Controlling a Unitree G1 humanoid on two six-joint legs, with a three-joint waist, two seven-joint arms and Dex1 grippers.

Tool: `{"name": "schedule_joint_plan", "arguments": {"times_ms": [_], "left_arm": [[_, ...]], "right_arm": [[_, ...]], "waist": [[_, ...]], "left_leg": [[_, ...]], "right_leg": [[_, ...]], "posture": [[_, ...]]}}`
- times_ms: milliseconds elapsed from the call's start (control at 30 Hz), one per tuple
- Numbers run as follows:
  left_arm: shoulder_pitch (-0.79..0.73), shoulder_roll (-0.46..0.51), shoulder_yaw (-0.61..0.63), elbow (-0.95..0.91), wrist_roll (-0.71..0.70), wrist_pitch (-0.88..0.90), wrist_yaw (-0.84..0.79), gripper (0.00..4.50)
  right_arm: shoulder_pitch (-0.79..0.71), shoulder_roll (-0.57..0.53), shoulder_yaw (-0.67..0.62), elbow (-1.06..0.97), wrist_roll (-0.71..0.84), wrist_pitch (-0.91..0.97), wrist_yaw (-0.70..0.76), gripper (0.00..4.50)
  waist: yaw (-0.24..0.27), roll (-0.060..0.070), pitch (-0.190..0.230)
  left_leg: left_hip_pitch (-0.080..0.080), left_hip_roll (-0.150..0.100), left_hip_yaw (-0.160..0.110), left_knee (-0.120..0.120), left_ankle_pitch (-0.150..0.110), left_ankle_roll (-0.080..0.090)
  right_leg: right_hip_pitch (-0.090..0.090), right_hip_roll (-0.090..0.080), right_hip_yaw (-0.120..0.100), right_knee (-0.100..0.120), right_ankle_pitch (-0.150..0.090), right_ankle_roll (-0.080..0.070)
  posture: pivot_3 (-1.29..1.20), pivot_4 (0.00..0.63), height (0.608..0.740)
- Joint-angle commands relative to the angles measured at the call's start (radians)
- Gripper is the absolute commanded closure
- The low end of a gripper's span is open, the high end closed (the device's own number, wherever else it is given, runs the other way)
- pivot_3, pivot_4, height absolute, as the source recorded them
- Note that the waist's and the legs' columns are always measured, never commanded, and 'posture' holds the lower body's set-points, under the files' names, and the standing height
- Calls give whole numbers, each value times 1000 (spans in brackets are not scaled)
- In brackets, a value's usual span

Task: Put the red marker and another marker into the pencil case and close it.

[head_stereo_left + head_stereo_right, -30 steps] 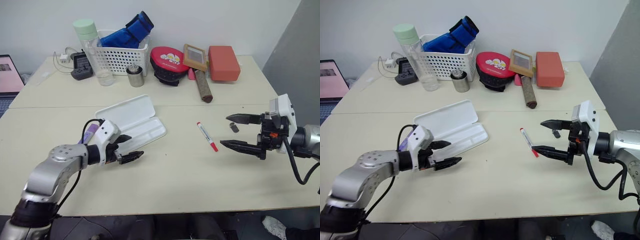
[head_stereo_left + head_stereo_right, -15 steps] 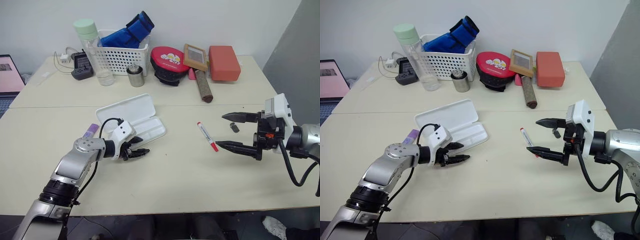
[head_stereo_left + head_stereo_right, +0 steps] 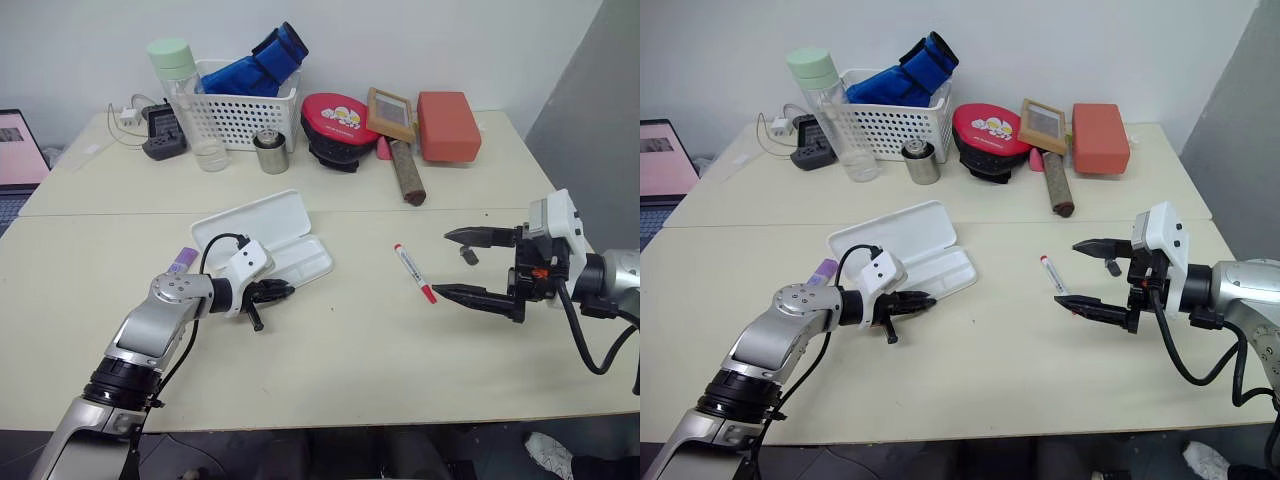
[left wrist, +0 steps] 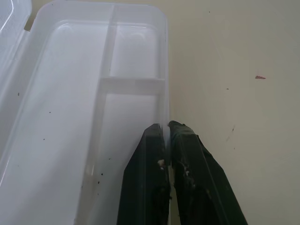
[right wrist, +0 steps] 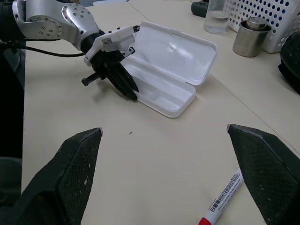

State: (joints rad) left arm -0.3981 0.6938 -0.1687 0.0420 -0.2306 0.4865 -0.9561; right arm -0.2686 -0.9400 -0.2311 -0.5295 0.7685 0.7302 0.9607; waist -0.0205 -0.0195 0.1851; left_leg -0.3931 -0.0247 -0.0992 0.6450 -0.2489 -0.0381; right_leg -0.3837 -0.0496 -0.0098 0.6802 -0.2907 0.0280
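Observation:
The pencil case lies open on the table, lid flat behind its divided tray. My left gripper is shut on the tray's near rim, the thin white wall pinched between its black fingers. The purple highlighter, the other marker, lies just left of that arm. The red marker lies on the table right of the case, also seen in the right wrist view. My right gripper hovers open just right of the red marker, with nothing between its fingers.
A small dark cap lies between the right fingers' far side and the table. Along the back stand a white mesh basket, a bottle, a metal cup, a red pouch and an orange box. A laptop sits far left.
My left gripper has reached forward to the case's tray and closed from wide open onto its rim. The right gripper has stayed open in place.

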Motion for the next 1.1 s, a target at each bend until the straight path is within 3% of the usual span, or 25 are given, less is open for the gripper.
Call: {"name": "schedule_joint_plan", "arguments": {"times_ms": [33, 533, 1100], "left_arm": [[-2, -14, -16, -1, 0, -33, -42, 4469], [-104, -42, -187, -20, 51, -177, -299, 4469], [-142, -61, -205, 34, 98, -199, -331, 4469]], "right_arm": [[-1, -13, -32, -36, 14, -13, -3, 0], [77, -12, -100, -93, 36, 12, -48, 0], [134, -14, -132, -141, 79, 27, -104, 0]], "waist": [[0, 0, 0], [12, 0, 0], [13, 0, 0]], "left_leg": [[0, 0, 0, 0, 0, 0], [-2, -1, 3, 1, 0, 0], [-1, -1, 3, 1, 0, 0]], "right_leg": [[0, 0, 0, 0, 0, 0], [0, 0, -1, 0, 0, 0], [0, 1, -1, 0, 0, 0]], "posture": [[0, 150, 740], [0, 150, 740], [0, 150, 740]]}}
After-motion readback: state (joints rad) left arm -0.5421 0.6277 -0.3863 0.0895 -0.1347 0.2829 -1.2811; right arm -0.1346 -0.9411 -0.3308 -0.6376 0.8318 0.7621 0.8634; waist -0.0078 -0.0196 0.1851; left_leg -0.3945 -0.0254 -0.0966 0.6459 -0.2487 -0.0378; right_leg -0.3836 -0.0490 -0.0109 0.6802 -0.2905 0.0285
